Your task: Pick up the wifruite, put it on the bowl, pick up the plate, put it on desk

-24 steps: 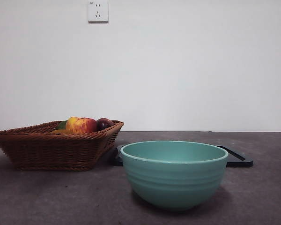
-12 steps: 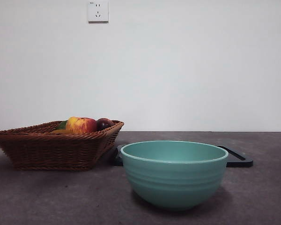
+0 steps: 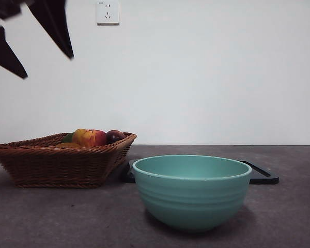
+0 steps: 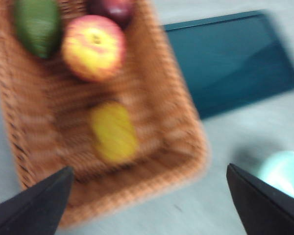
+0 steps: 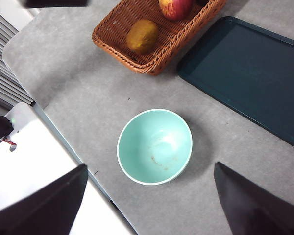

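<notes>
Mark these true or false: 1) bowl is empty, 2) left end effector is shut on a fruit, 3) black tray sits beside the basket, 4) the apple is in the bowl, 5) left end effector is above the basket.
1) The teal bowl is empty. True.
2) The left end effector is shut on a fruit. False: its jaws are wide apart and hold nothing.
3) The black tray lies on the desk beside the wicker basket. True.
4) The red-yellow apple is in the bowl. False: it lies in the basket, with a yellowish-brown fruit, a green one and a dark red one.
5) The left end effector is above the basket. True. The right end effector is above the bowl, open.
</notes>
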